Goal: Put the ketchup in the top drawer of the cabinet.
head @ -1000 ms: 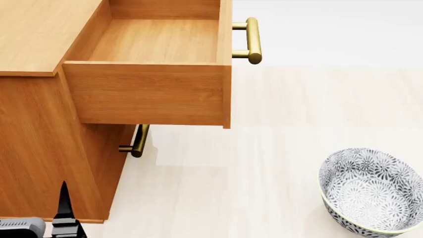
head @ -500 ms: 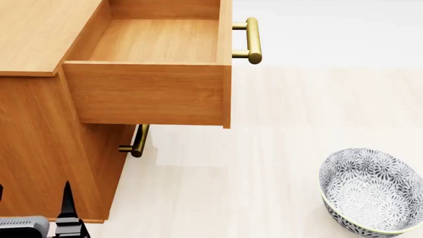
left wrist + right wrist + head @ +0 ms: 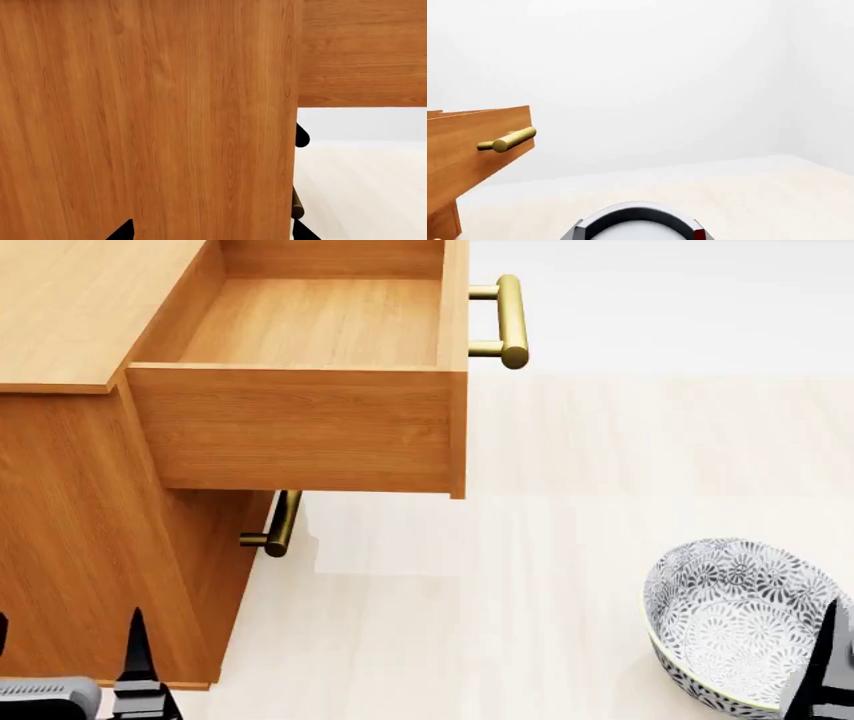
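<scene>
Pale cream floor (image 3: pixel 561 570) all round, running far to plain white walls (image 3: pixel 647 60). To the left, the cabinet (image 3: pixel 80 520), orange-brown wood, flat-topped. Pulled well out of it, toward the right, the top drawer (image 3: pixel 300 425), with bare boards inside and nothing lying in it. On its front, a brass bar handle (image 3: pixel 509 322). Below, tucked under the open drawer, a second brass handle (image 3: pixel 278 525) on the lower drawer front. On the floor at near right, well apart from the cabinet, a patterned grey-and-white bowl (image 3: pixel 734 620).

At near left, low against the cabinet's side, the left gripper (image 3: pixel 67 645): black fingers (image 3: pixel 134 655) spread wide apart, nothing between them. Through the left wrist view, almost all wood grain, very close, with only dark fingertips (image 3: pixel 123 231) poking in at the edge. Whether touching the wood, impossible to say.

At the near right corner, in front of the bowl's rim, only a dark sliver of the right gripper (image 3: pixel 821 675); how wide the jaws stand, impossible to tell. At the bottom edge of the right wrist view, a rounded silver-grey rim with a fleck of red beside it, seemingly the ketchup (image 3: pixel 635 212), close under that camera and well apart from the drawer. Held or not, not shown.
</scene>
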